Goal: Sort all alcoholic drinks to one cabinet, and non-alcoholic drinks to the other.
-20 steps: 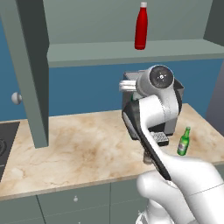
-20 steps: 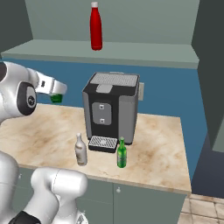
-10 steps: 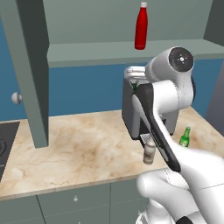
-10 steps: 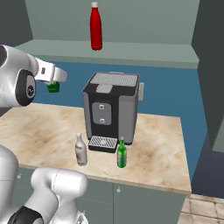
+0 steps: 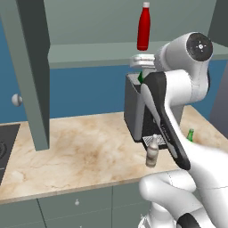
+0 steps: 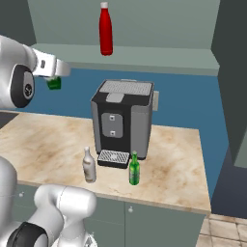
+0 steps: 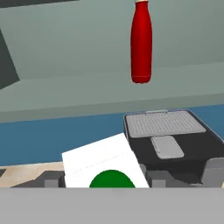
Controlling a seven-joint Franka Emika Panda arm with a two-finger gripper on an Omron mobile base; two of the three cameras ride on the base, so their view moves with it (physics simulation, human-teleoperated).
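Observation:
My gripper (image 5: 141, 67) (image 6: 53, 73) is shut on the small green-and-white carton (image 5: 140, 77) (image 6: 53, 83) (image 7: 105, 165), held high just below and in front of the open cabinet's shelf (image 5: 89, 53) (image 6: 154, 55) (image 7: 65, 96). The tall red bottle (image 5: 143, 26) (image 6: 105, 29) (image 7: 141, 43) stands upright on that shelf, to the right of the carton. On the counter, the slim green bottle (image 5: 190, 135) (image 6: 134, 169) and the pale grey-beige bottle (image 5: 152, 152) (image 6: 89, 165) stand in front of the coffee machine.
A black coffee machine (image 5: 133, 111) (image 6: 123, 120) (image 7: 170, 140) sits on the marble counter (image 5: 80, 151) (image 6: 173, 154) under the shelf. Open cabinet doors hang at the left (image 5: 31, 67) and right (image 6: 231, 72). A stove corner (image 5: 4, 147) lies far left.
The gripper has risen with the carton from beside the coffee machine's top to just under the shelf edge. The bottles have stayed put.

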